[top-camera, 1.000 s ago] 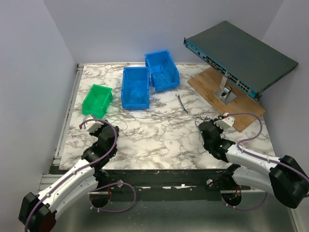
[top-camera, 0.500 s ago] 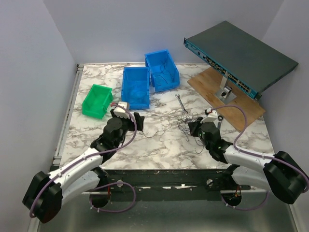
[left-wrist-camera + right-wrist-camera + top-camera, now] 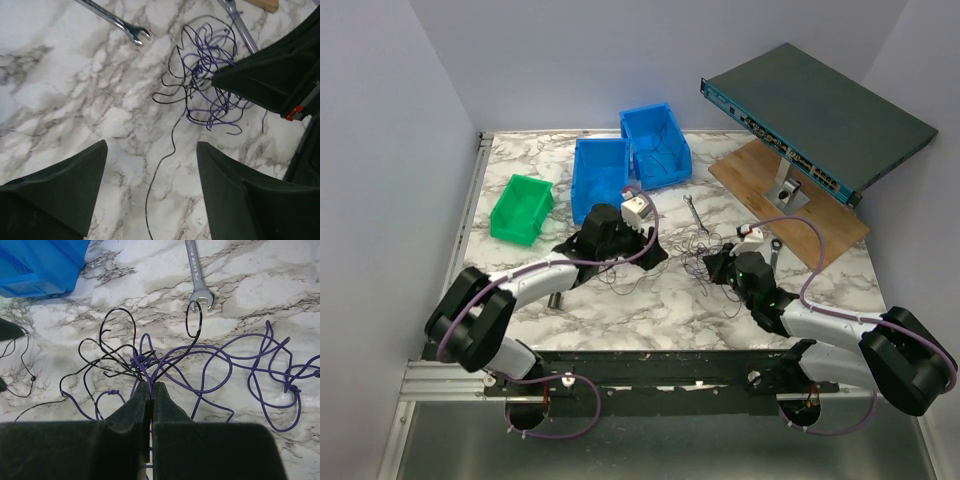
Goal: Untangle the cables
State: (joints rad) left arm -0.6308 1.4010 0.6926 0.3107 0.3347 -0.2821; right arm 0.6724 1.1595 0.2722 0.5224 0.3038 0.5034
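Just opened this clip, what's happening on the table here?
Two robot arms are working on a tangle of thin purple-blue and black cables lying on the marble table beside a wrench. The right claw is shut on strands at the middle of the bundle. The left claw hangs open close by, over a loose black strand, gripping nothing. The knot is not yet undone.

We see marbled bench (image 3: 660,290), white with grey veins. Green bin (image 3: 522,208) sits near left edge. We count two blue bins: one (image 3: 600,180) right of green, other (image 3: 655,145) behind, close beside. Silver wrench (image 3: 696,214) lies flat mid-bench. Cables (image 3: 692,243), purple-blue and black, sprawl near wrench's open end. Wooden board (image 3: 735,170) lies right rear.
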